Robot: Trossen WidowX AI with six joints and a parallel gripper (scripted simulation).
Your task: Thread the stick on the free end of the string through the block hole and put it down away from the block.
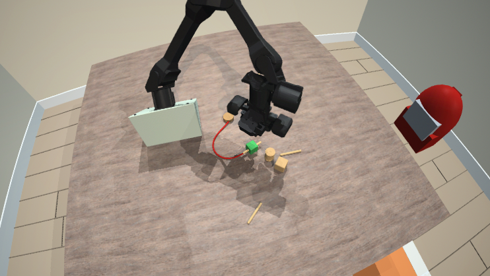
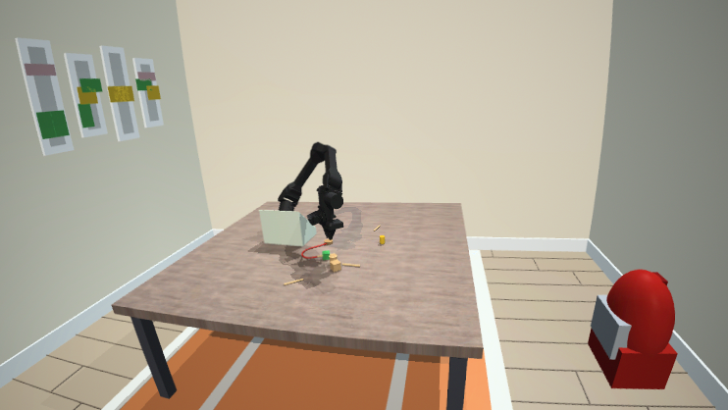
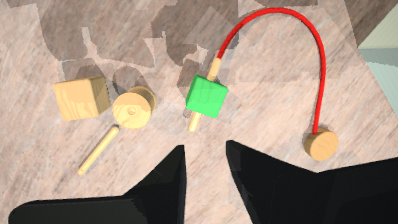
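The green block (image 1: 251,147) (image 2: 326,254) (image 3: 206,96) stands on the table. The thin stick (image 3: 195,121) (image 1: 259,142) lies through its hole, with one end out at each side. The red string (image 1: 214,142) (image 3: 320,60) runs in an arc from the stick's far end to the round wooden button (image 1: 228,117) (image 3: 320,144). My gripper (image 3: 205,149) (image 2: 328,234) hovers above the table behind the block. Its fingers stand partly apart with nothing between them.
A wooden cube (image 1: 280,164) (image 3: 81,97), a wooden cylinder (image 1: 270,154) (image 3: 132,110) and a loose stick (image 1: 290,152) (image 3: 98,150) lie just beside the block. Another loose stick (image 1: 254,212) lies nearer the front. A pale green panel (image 1: 168,123) stands at the arm's base. A small yellow cylinder (image 2: 381,239) stands farther back.
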